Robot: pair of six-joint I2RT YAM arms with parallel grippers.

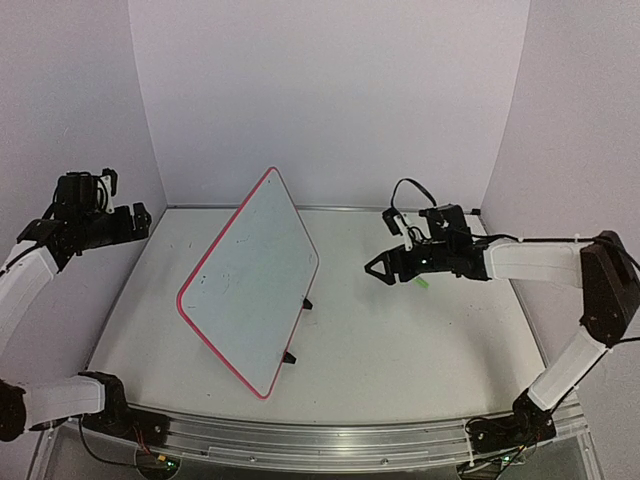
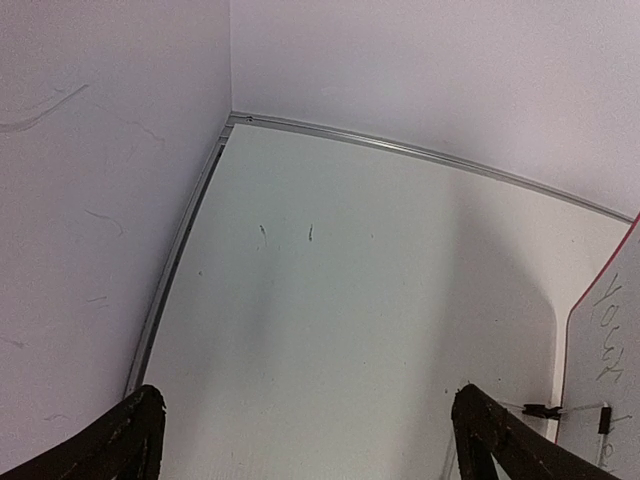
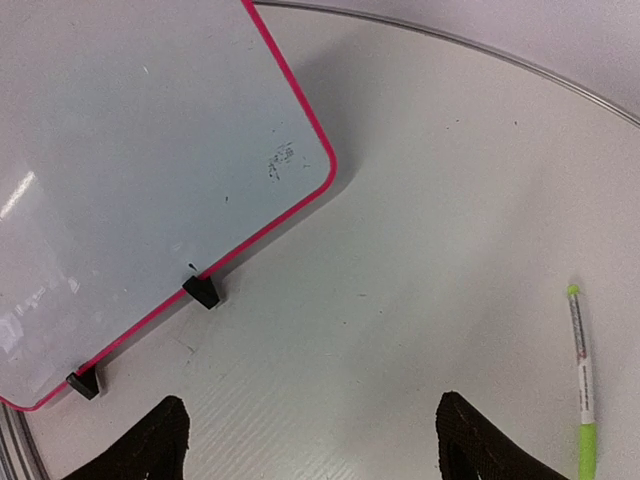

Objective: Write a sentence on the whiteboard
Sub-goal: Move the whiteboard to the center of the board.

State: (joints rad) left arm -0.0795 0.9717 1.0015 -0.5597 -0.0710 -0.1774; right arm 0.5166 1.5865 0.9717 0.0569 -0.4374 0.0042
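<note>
**Top external view: whiteboard standing on the table, both grippers hanging open and empty**

The table (image 1: 420,370) is carrying everything. The whiteboard (image 1: 250,285) is standing left of its centre, turned at an angle and leaning back, its red-pink rim running all round.

The left gripper (image 2: 310,405) is hanging near the table's far left corner. Its fingers are spreading wide with nothing between them and only bare tabletop showing beneath. The right gripper (image 3: 312,410) is hovering to the right of the board and pointing toward it, jaws equally wide and gripping nothing.

A marker pen (image 3: 581,380) with a green end is lying flat on the table, right of that gripper and apart from it. The board's two black feet (image 3: 201,291) are resting on the table along its lower edge.

The sentence (image 2: 610,345) is showing only as faint greenish handwriting on the sliver of board at the right edge of the left wrist view, too cropped to read.
</note>
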